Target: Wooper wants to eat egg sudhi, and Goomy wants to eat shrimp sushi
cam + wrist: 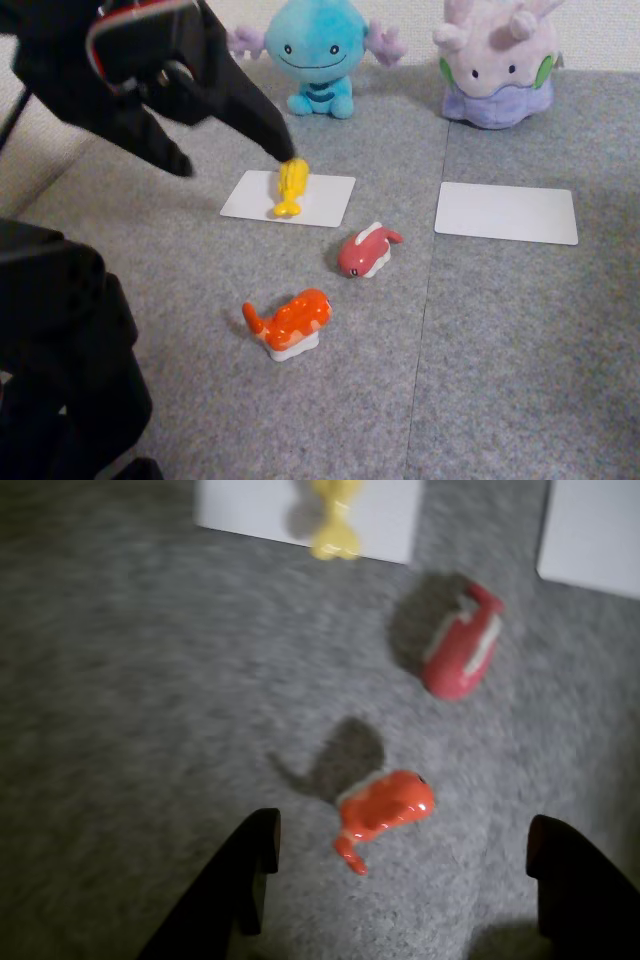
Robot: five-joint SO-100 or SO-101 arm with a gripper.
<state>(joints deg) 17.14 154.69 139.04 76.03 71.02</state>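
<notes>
In the fixed view the black gripper (pixel 235 158) reaches in from the upper left with its 2 fingers (pixel 262 122) spread apart and nothing between them; the longer finger's tip sits right at the top end of the egg sudhi (pixel 291 187), and whether it touches cannot be told. The egg sudhi lies on a white card (pixel 330 200) just below that fingertip, and Wooper (pixel 318 50) sits beyond the fingers, behind that card. The pink-red toy (pixel 366 251) rests on the grey mat (pixel 500 350) below and to the right of the fingertips, off the card's lower right corner, and the shrimp sushi (pixel 289 322) lies further below them, well apart from both fingers. Goomy (pixel 497 62) sits far to the right of the fingers at the back, with a second white card (pixel 506 212) in front of it that carries nothing. In the wrist view, which is blurred, the 2 dark fingertips (pixel 255 865) enter from the bottom edge, wide apart, and the gripper (pixel 400 865) holds nothing. The shrimp sushi (pixel 385 808) lies on the grey mat (pixel 130 700) just ahead of the gap between the fingertips, nearer the left 1 in this view. The pink-red toy (pixel 462 645) lies further ahead toward the right finger's side, and the egg sudhi (pixel 337 520) shows at the top edge on its white card (pixel 250 505), far ahead of the left finger
</notes>
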